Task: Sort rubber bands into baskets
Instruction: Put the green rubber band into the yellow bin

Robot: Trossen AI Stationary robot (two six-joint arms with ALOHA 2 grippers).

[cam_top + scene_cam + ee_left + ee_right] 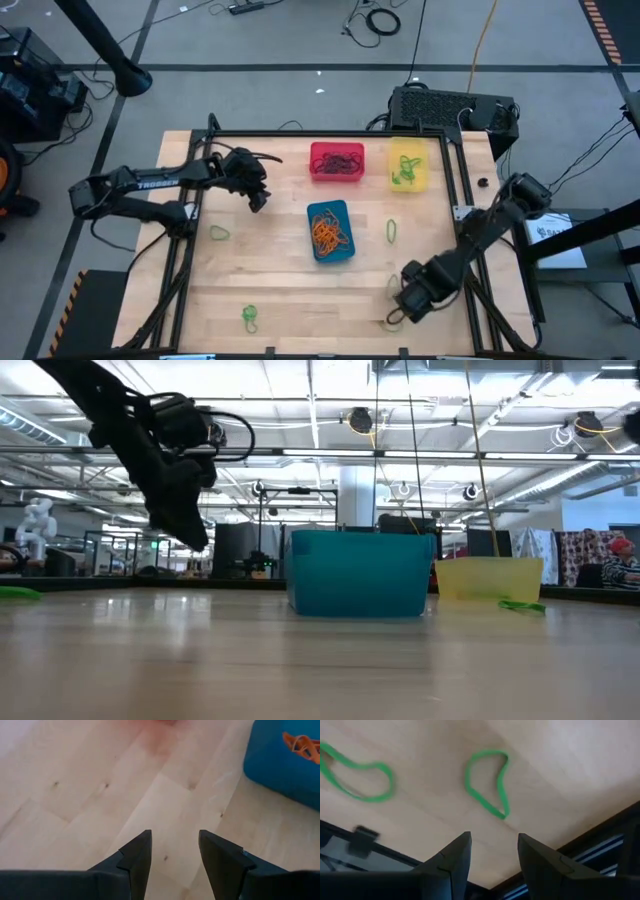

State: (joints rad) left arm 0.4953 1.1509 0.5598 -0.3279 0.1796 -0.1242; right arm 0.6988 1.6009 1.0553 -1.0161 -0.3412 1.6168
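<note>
I see both claws empty with fingers apart: right claw [492,851] above green rubber bands [490,782], its fingers hard to make out from overhead, left claw [175,849] over bare surface [100,795] beside the cut-off blue basket [280,770].

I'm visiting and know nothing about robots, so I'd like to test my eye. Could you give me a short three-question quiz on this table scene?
1. True or false: the blue basket holds orange rubber bands.
2. Which basket holds green bands? A) red B) yellow C) blue
3. Fill in: the right gripper hangs with open fingers above loose ______ bands on the table.

Key
1. True.
2. B, the yellow basket; the red basket holds dark bands.
3. Green. The left gripper, also open, hovers over bare wood beside the blue basket.
</note>
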